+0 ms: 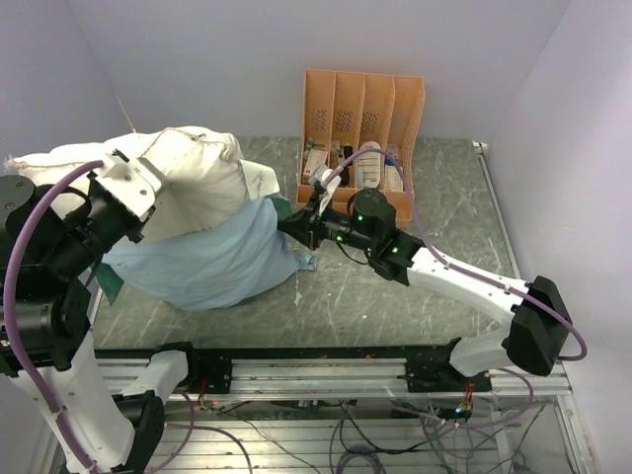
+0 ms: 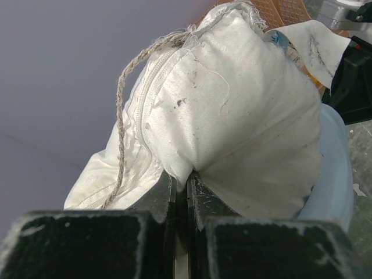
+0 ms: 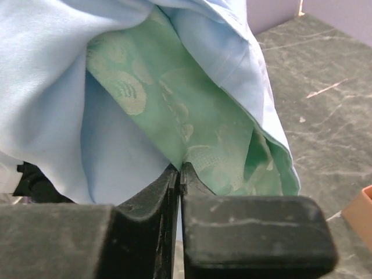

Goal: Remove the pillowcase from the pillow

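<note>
The off-white pillow [image 1: 188, 173] is lifted at the table's left, its upper end bare, with a frayed cord along its seam [image 2: 125, 87]. My left gripper [image 2: 185, 180] is shut on a fold of the pillow [image 2: 232, 104]. The light-blue pillowcase [image 1: 207, 262] still wraps the pillow's lower end and sags onto the table. My right gripper [image 1: 288, 227] is shut on the pillowcase at its right edge; in the right wrist view the jaws [image 3: 180, 170] pinch the cloth where the mint-green patterned face [image 3: 174, 110] meets the blue face [image 3: 46, 87].
An orange file rack [image 1: 362, 109] with bottles and boxes stands at the back, just behind the right arm. The grey marbled tabletop [image 1: 395, 306] runs to a metal rail [image 1: 326, 370] at the near edge. White walls close in left, back and right.
</note>
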`<state>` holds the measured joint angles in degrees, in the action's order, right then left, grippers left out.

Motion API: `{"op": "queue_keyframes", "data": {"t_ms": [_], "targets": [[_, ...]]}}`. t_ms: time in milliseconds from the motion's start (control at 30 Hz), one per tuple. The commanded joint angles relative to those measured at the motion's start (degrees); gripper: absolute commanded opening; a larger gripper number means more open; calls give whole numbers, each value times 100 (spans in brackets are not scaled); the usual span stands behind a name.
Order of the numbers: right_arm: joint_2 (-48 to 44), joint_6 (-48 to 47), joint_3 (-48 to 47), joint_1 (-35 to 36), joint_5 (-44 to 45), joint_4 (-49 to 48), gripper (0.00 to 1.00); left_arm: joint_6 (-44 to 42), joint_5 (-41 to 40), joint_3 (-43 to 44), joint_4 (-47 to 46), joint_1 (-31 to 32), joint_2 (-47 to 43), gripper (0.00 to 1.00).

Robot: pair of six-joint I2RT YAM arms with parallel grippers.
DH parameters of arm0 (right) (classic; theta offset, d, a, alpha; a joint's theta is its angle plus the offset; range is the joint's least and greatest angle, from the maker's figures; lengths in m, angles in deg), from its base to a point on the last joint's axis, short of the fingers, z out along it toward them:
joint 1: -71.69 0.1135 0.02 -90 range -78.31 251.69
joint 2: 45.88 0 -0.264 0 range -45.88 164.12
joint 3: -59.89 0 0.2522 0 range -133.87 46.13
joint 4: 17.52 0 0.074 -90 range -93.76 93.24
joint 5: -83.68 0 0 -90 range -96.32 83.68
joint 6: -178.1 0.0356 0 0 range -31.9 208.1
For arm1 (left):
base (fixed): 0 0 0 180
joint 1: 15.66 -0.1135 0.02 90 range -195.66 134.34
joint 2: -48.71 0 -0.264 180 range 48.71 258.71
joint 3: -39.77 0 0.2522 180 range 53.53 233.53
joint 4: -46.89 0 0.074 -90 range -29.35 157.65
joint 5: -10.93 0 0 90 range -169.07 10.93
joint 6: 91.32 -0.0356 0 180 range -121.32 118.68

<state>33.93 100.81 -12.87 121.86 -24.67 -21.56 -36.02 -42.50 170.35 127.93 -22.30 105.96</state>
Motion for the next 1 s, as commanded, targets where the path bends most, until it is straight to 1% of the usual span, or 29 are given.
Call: {"op": "queue_keyframes", "data": {"t_ms": [0,233,400,600,700,800,867,967], "targets": [[-72,-27,316,-42,29,-184,0,-89,6,-83,-120,-14,-94,7],[-195,148,1036,-73,486,-493,0,27,-208,-117,-328,-18,-104,7],[13,435,1597,-76,946,-752,0,279,-498,-56,-637,-15,-109,7],[649,1027,2719,-72,1577,-1622,0,755,-1014,-72,-1343,-22,-160,7],[1096,1382,3157,-54,1850,-2033,0,905,-1199,-16,-1527,-16,-136,7],[1435,1538,3442,10,2185,-2309,0,932,-1256,-4,-1583,-16,-142,7],[1345,1530,3526,99,2487,-2252,0,903,-1226,-1,-1543,-20,-144,7],[819,1363,3467,293,2850,-1911,0,908,-1195,-49,-1539,-19,-157,7]]}}
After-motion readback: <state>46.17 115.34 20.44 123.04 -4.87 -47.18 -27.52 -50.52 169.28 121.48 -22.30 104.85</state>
